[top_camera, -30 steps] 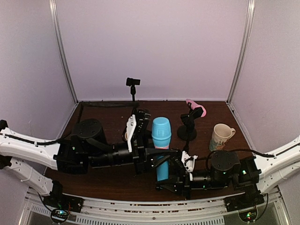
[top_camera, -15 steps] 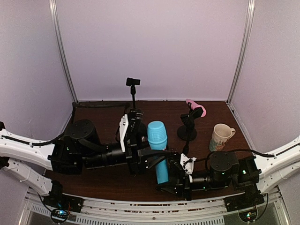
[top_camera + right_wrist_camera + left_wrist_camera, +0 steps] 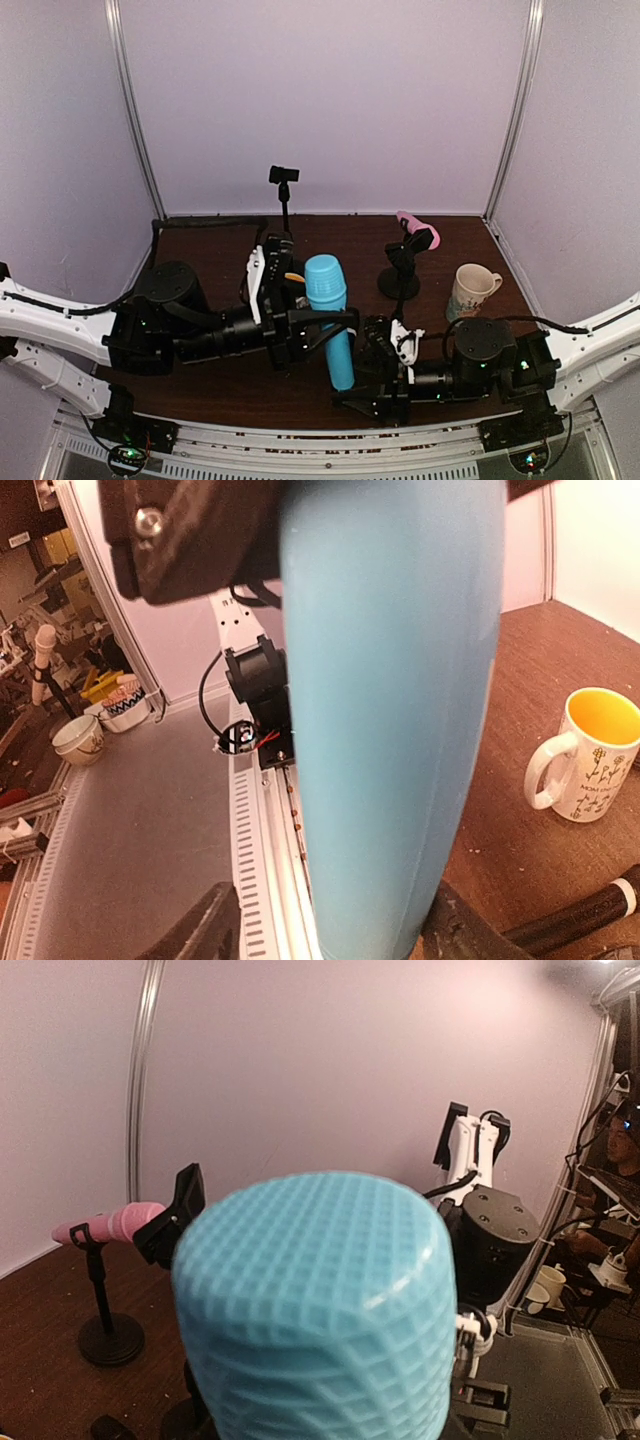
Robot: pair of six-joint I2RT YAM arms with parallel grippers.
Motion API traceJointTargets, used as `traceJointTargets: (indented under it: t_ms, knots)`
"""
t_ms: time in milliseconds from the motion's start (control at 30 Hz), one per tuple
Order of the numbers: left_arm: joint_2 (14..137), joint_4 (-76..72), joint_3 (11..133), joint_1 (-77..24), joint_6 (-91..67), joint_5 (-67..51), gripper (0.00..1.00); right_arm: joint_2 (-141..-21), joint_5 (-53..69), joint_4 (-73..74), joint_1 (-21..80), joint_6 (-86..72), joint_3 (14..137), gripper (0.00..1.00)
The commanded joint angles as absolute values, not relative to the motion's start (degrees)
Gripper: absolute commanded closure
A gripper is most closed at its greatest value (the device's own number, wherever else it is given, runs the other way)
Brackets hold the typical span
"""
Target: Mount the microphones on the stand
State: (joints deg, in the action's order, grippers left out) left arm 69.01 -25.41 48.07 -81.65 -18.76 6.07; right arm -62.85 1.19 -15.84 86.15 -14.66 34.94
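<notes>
Top view, what's new: the light blue stick microphone with the rounded mesh head (image 3: 325, 285) has slid left along with the left gripper (image 3: 330, 322), and the right gripper (image 3: 362, 372) has just let its jaws come apart. We call that a handover completed.
Top view, left tool: clamped on the blue shaft below the head, holding the microphone near upright over the dark brown wooden table (image 3: 220, 250).
Top view, right tool: jaws apart either side of the lower end, gripping nothing.
Top view, meaning: we judge the left arm is now free to carry. The empty black clip stand (image 3: 284, 176) at the back looks like the target, with nothing attached there yet.
Top view, count: two microphones, the blue one in hand and the pink stick microphone (image 3: 415, 228) already lying in the clip of a round-based black stand (image 3: 398, 285). One cream printed mug (image 3: 470, 290).
Left wrist view, position: the blue mesh head fills our lens and hides this arm's own fingers. The pink microphone rests across its stand beyond.
Right wrist view, tool: fingertips spread, with a gap beside the blue shaft. The other arm's black finger presses the shaft higher up.
Right wrist view, count: the same mug, plus a black rod with a white band (image 3: 580, 920) on the table. It may be a third microphone, but we cannot tell.
</notes>
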Motion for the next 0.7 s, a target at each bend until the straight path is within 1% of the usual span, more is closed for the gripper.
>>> traceJointTargets:
  t_ms: [0, 133, 267, 367, 433, 533, 633, 667]
  knots:
    - [66.8, -34.7, 45.2, -81.0, -21.0, 8.8, 1.0, -61.7, 0.3, -21.3, 86.4, -15.8, 33.8, 0.35]
    - [66.5, -38.0, 43.7, -80.7, -22.1, 8.1, 1.0, -64.4, 0.6, -22.6, 86.4, -16.1, 34.8, 0.34]
    - [66.5, -39.2, 43.3, -80.5, -23.1, 7.1, 1.0, -66.6, 0.6, -24.6, 86.4, -17.0, 35.3, 0.35]
    - [66.2, -39.2, 43.2, -80.3, -23.7, 6.8, 1.0, -67.2, -0.2, -25.2, 86.4, -17.0, 35.4, 0.41]
    - [66.1, -39.0, 42.9, -80.2, -24.0, 6.7, 1.0, -66.9, -1.1, -25.1, 86.3, -16.8, 35.2, 0.49]
    - [66.2, -38.6, 42.8, -80.2, -24.6, 6.8, 1.0, -65.5, -2.4, -25.7, 86.3, -16.7, 34.3, 0.58]
    - [66.5, -38.6, 42.8, -80.0, -25.2, 6.7, 1.0, -64.1, -4.0, -25.6, 86.3, -16.5, 33.5, 0.59]
    - [66.6, -38.6, 42.8, -79.9, -25.4, 6.6, 1.0, -63.7, -4.2, -25.4, 86.3, -16.2, 33.5, 0.63]
